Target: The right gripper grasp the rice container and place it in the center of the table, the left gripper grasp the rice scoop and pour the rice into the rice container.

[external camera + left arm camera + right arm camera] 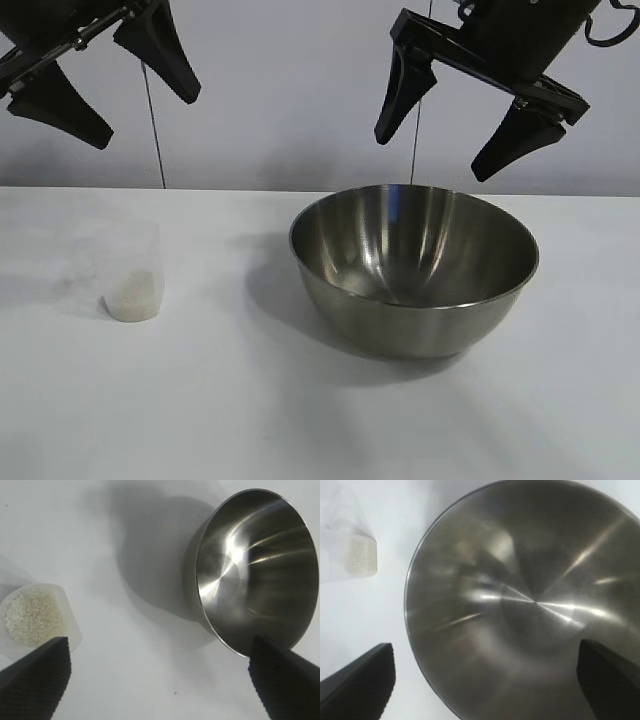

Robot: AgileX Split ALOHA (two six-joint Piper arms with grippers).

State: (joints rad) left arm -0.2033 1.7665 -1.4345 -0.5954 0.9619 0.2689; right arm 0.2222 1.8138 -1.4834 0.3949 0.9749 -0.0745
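While both claws hang released above the counter [300,420], the right claw [478,125], upper right of the exterior frame, sits directly over the rice container [414,268], making it the nearer arm. The left claw [105,85], upper left, hovers above the rice scoop [130,270] holding rice [132,298] at left

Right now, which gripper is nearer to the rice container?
Right. The right gripper hangs open directly above the rice container; the left gripper, also open, hangs above the rice scoop, off to the side.
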